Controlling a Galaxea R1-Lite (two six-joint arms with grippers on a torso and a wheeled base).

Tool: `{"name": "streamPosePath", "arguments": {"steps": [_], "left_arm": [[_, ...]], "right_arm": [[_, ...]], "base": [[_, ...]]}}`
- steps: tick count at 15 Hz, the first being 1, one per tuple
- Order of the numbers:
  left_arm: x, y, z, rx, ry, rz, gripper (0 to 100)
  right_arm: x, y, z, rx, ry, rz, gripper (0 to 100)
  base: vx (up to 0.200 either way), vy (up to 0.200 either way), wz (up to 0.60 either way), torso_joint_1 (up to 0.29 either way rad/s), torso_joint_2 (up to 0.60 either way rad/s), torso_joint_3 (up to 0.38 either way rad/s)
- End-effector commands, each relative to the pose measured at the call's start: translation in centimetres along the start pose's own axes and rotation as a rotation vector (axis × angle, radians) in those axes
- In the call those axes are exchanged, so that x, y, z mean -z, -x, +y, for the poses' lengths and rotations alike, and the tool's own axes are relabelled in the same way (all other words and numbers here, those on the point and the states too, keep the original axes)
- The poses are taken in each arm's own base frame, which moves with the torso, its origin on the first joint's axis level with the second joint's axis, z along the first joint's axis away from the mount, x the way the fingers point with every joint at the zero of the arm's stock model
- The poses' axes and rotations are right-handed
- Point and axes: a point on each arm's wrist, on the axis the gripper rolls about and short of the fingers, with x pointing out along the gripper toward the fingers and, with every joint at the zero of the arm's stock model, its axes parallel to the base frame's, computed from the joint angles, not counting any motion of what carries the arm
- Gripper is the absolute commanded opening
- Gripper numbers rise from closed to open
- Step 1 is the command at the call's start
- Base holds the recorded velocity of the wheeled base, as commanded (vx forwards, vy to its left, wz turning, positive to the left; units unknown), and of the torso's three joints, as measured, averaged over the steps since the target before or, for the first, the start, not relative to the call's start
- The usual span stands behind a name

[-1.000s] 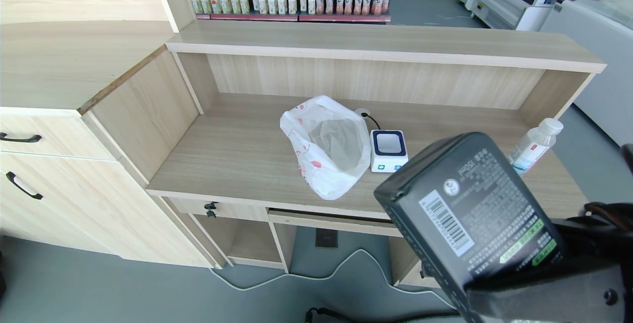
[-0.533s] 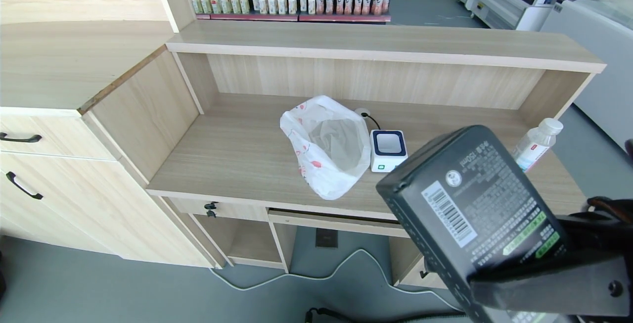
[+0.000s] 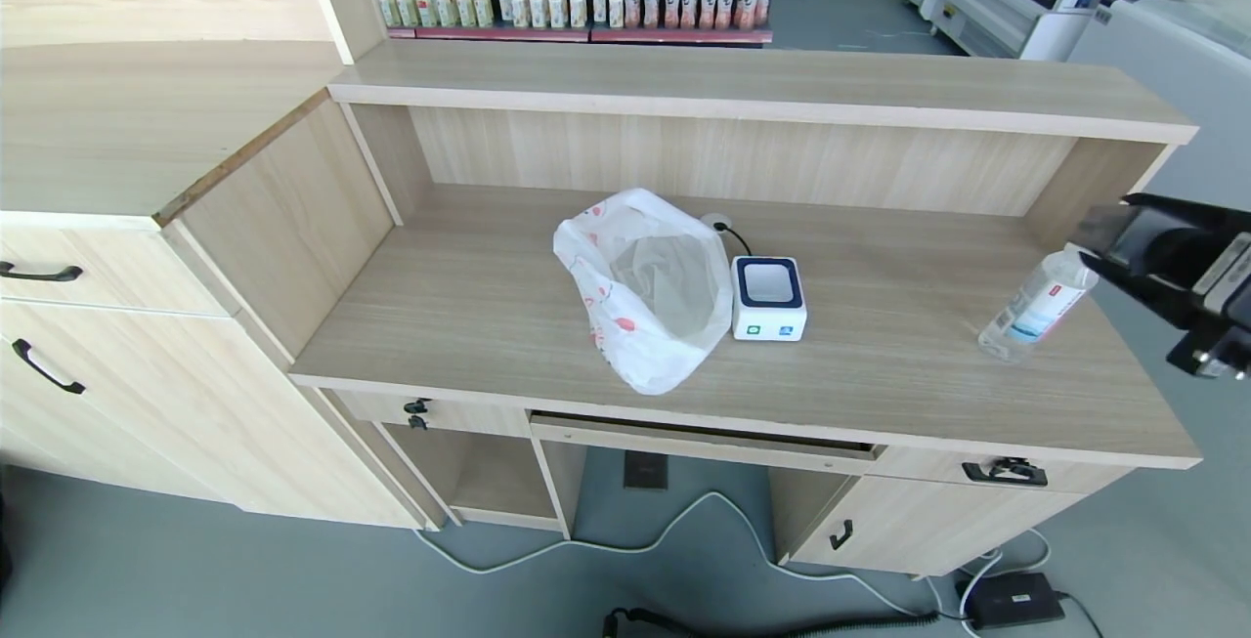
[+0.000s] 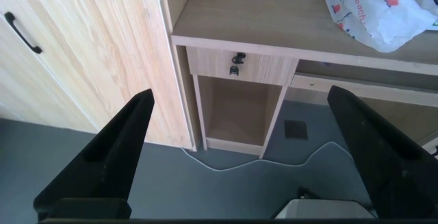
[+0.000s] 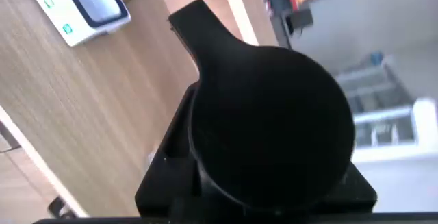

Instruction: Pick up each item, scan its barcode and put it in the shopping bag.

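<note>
Logging the bottle (image 3: 1034, 308) first: it is on the counter (image 3: 469, 306) at the robot's far right end, well apart from the scanner (image 3: 769, 298) and farther still from the shopping bag (image 3: 640, 286). The right gripper (image 3: 1136, 239) hangs at the counter's right edge, just beside the bottle's white cap; I cannot tell whether it touches. This gripper is partly open and most likely holds something; in the right wrist view a black round shape (image 5: 267, 121) sits close to the lens. The left gripper (image 4: 239, 94) is spread wide with nothing in it, held back from the counter, higher than its top and above the grey floor. The shopping bag, white with red print, lies just beside the scanner on the robot's left of it, its mouth open toward the head camera; inside I see only crumpled translucent film. The scanner's dark window faces up, and a cable (image 3: 735, 239) runs from it toward the back wall. The bottle's long axis, in the head view, runs from its base near the front edge up and rightward to the cap. I cannot tell whether it stands fully upright or leans.
</note>
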Motion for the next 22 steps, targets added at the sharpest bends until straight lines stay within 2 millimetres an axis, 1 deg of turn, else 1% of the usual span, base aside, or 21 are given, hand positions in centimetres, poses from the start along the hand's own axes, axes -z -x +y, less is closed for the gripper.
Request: {"name": "streamPosePath", "arguments": {"steps": [1,2,5,9,10,12,14,15,16,17,19,20,21,22], "left_arm": [[0.0,0.0,0.0,-0.001,0.000,0.001,100],[0.0,0.0,0.0,-0.001,0.000,0.001,100],[0.0,0.0,0.0,-0.001,0.000,0.000,100],[0.0,0.0,0.0,-0.001,0.000,0.000,100],[0.0,0.0,0.0,-0.001,0.000,0.000,100],[0.0,0.0,0.0,-0.001,0.000,0.000,100],[0.0,0.0,0.0,-0.001,0.000,0.000,100],[0.0,0.0,0.0,-0.001,0.000,0.001,100],[0.0,0.0,0.0,-0.001,0.000,0.000,100],[0.0,0.0,0.0,-0.001,0.000,0.000,100],[0.0,0.0,0.0,-0.001,0.000,0.001,100],[0.0,0.0,0.0,-0.001,0.000,0.000,100],[0.0,0.0,0.0,-0.001,0.000,0.000,100],[0.0,0.0,0.0,-0.001,0.000,0.000,100]], "right_arm": [[2.9,3.3,-1.0,0.158,-0.212,0.328,0],[3.2,3.7,-0.6,0.159,-0.260,0.350,0],[3.5,3.7,-0.1,0.139,-0.392,0.376,0],[3.8,3.4,0.0,0.135,-0.415,0.381,0],[3.7,3.3,0.1,0.132,-0.465,0.372,0],[3.5,2.6,0.1,0.117,-0.498,0.338,0],[3.5,0.5,-1.0,0.129,-0.511,0.289,0],[4.0,-0.9,-1.5,0.155,-0.543,0.289,0],[4.4,-1.8,-1.8,0.172,-0.560,0.298,0],[4.8,-4.7,-1.9,0.188,-0.649,0.307,0],[5.8,-8.6,-0.4,0.134,-0.875,0.296,0],[6.3,-10.4,0.6,0.112,-1.001,0.297,0],[6.5,-10.7,0.8,0.112,-1.038,0.299,0],[7.2,-13.3,1.8,0.121,-1.332,0.294,0]], "base": [[0.000,0.000,0.00,0.000,0.00,0.000],[0.000,0.000,0.00,0.000,0.00,0.000],[0.000,0.000,0.00,0.000,0.00,0.000],[0.000,0.000,0.00,0.000,0.00,0.000],[0.000,0.000,0.00,0.000,0.00,0.000],[0.000,0.000,0.60,0.002,0.00,0.007],[0.000,0.000,0.60,0.000,0.00,0.005],[0.000,0.000,0.60,0.002,0.00,0.012],[0.000,0.000,0.60,-0.002,0.00,-0.002],[0.000,0.000,0.60,0.002,0.01,0.002],[0.000,0.000,0.00,0.000,0.00,0.000],[0.000,0.000,0.00,0.000,0.00,0.000],[0.000,0.000,0.00,0.000,0.00,0.000],[0.000,0.000,0.00,0.000,0.00,0.000]]}}
